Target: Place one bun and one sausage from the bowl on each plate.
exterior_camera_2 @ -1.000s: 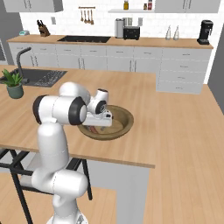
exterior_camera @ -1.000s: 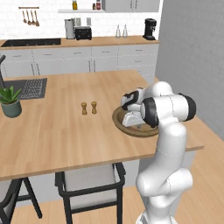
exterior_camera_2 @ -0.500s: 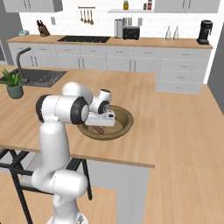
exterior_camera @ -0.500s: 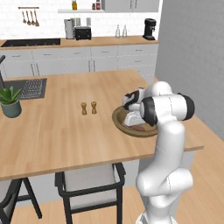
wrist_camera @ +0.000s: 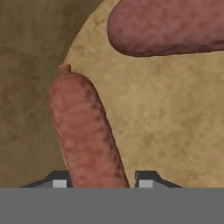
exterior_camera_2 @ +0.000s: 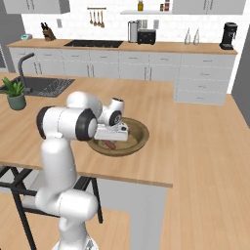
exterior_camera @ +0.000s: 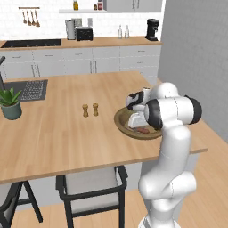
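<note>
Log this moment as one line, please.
phase: grasping | tool: down in bowl, open around sausage | second sausage: loose in bowl

- Your arm (exterior_camera: pixel 171 147) is glossy white, built of rounded, bulging segments.
- Its joints carry dark, near-black bands.
- The hand (exterior_camera_2: pixel 111 131) is a pale, boxy block with dark tips.

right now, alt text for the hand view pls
Close-up from the gripper: its two fingertips straddle the near end of a reddish-brown sausage lying in the brown bowl. A second sausage lies across the top.
</note>
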### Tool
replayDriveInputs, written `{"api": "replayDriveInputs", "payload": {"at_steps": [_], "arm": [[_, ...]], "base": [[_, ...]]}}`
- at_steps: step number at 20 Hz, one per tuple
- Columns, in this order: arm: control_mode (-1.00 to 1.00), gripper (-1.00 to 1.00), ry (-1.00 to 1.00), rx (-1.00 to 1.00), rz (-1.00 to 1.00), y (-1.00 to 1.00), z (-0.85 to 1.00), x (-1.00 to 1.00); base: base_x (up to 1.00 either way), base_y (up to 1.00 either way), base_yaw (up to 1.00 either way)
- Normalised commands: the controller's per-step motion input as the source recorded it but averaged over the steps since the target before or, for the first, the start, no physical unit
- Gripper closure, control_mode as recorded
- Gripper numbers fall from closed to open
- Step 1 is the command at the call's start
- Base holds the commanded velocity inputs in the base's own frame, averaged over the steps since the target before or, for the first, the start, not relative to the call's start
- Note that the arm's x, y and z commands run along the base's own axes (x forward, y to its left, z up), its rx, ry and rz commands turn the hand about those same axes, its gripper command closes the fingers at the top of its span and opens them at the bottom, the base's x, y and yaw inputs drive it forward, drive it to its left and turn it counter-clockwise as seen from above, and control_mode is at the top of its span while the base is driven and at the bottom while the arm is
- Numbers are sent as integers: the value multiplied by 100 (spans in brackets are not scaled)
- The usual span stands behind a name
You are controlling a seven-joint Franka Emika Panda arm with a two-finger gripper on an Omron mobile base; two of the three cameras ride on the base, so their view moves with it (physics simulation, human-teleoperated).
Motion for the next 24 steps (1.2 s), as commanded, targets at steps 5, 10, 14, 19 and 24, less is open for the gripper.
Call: {"api": "replayDriveInputs", "payload": {"at_steps": [5,10,14,19,24], "arm": [[-100,100,0,0,0,14,29,-13],[-100,100,0,0,0,1,22,0],[-100,100,0,0,-2,0,41,-34],[-100,100,0,0,-17,-5,57,-66],[-100,100,0,0,-16,-3,47,-80]], "base": [[0,0,0],[0,0,0],[0,0,0],[0,0,0],[0,0,0]]}}
